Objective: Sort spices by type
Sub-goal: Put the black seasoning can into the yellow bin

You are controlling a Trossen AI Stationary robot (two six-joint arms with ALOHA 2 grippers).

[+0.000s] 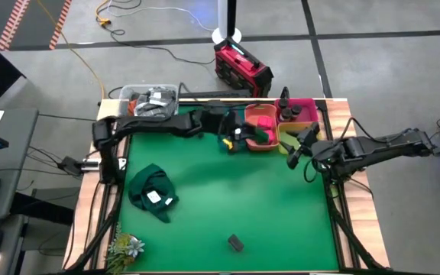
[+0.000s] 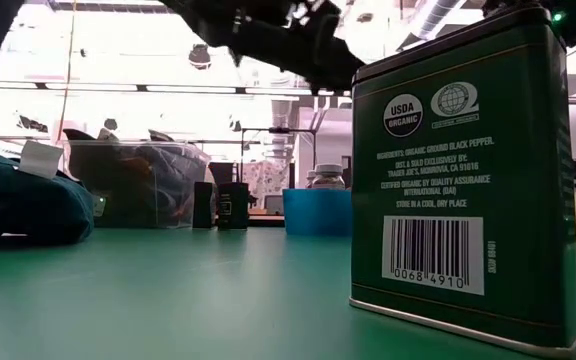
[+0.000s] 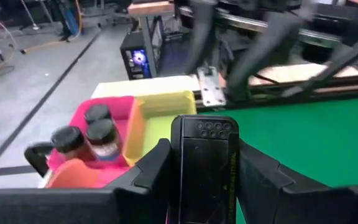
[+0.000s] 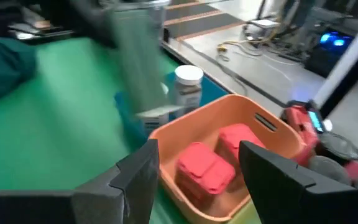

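My left gripper (image 1: 239, 137) reaches across the far side of the table and is shut on a dark green rectangular tin (image 3: 205, 168) beside the orange bin (image 1: 260, 128). That bin holds two red-pink boxes (image 4: 213, 163). Dark round jars (image 3: 92, 134) stand in the pink bin (image 1: 302, 109). A white-capped jar (image 4: 188, 84) stands in a blue bin (image 2: 318, 212). Another dark tin (image 1: 236, 243) stands on its base near the table's near edge, filling the low view (image 2: 463, 170). My right gripper (image 1: 296, 153) (image 4: 197, 155) is open, near the yellow bin (image 1: 290, 139), touching nothing. My left gripper pinches the dark tin between its two fingers, one on each long side (image 3: 182, 168). The tin's end with the embossed dots (image 3: 207, 127) sticks out beyond the fingertips. In the right wrist view the tin (image 4: 135, 62) shows blurred, lifted clear above the blue bin.
A dark green cloth with a white label (image 1: 151, 195) lies on the table's left half. A clear plastic tub of grey clutter (image 1: 150, 99) sits at the far left corner. A flower sprig (image 1: 124, 246) lies at the near left corner. Open green table (image 1: 228, 191) lies mid-table.
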